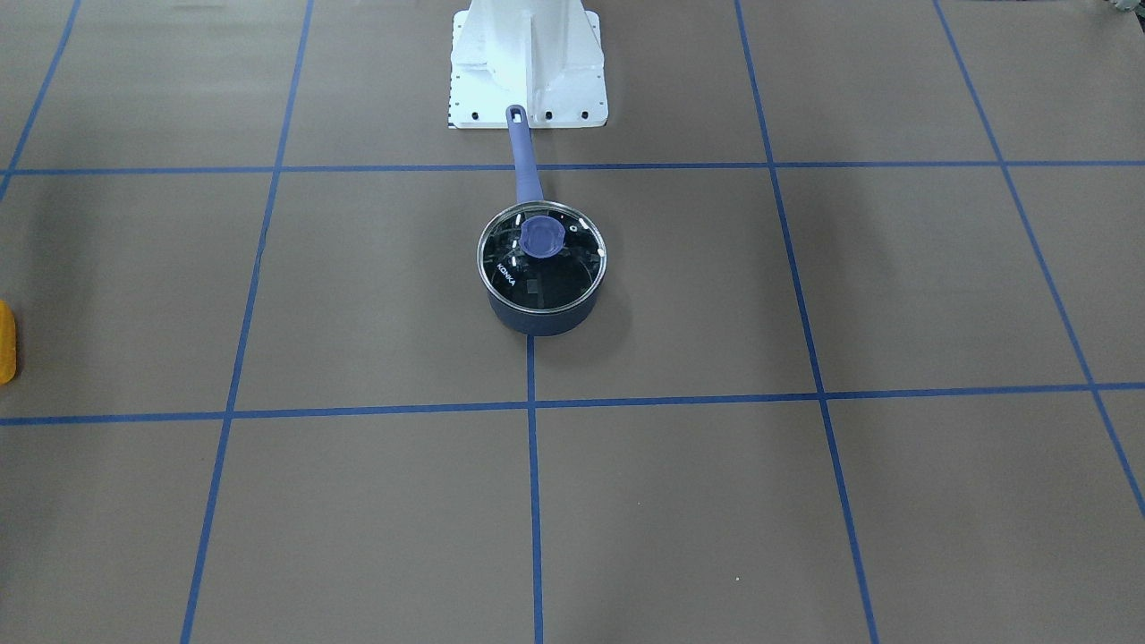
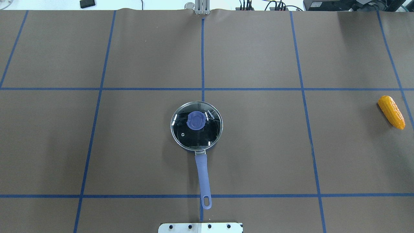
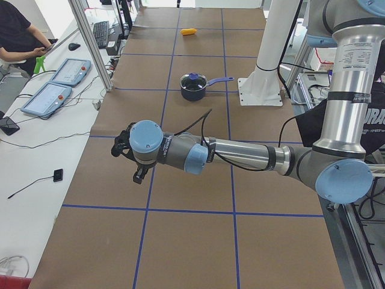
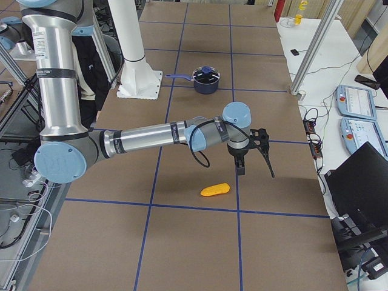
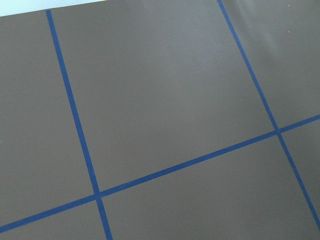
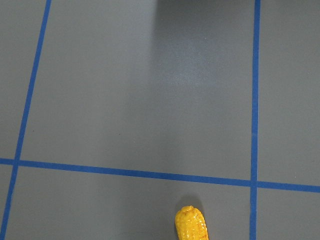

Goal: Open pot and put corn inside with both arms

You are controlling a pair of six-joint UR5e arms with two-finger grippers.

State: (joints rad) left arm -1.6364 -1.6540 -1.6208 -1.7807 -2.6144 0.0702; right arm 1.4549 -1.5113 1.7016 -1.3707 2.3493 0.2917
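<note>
Corn [image 2: 391, 112], judged light, rigid and rather slick, is best taken across its thick middle, and neither the left pincer [image 3: 127, 162] nor right pincer [image 4: 255, 171] is clenched.

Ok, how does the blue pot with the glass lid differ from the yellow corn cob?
The round blue pot with a long handle stands mid-table, its glass lid on; the tapered yellow-orange corn cob lies on its side far out on the robot's right. The pot is wider than the corn cob is long. Both rest on the brown table, neither held.
</note>
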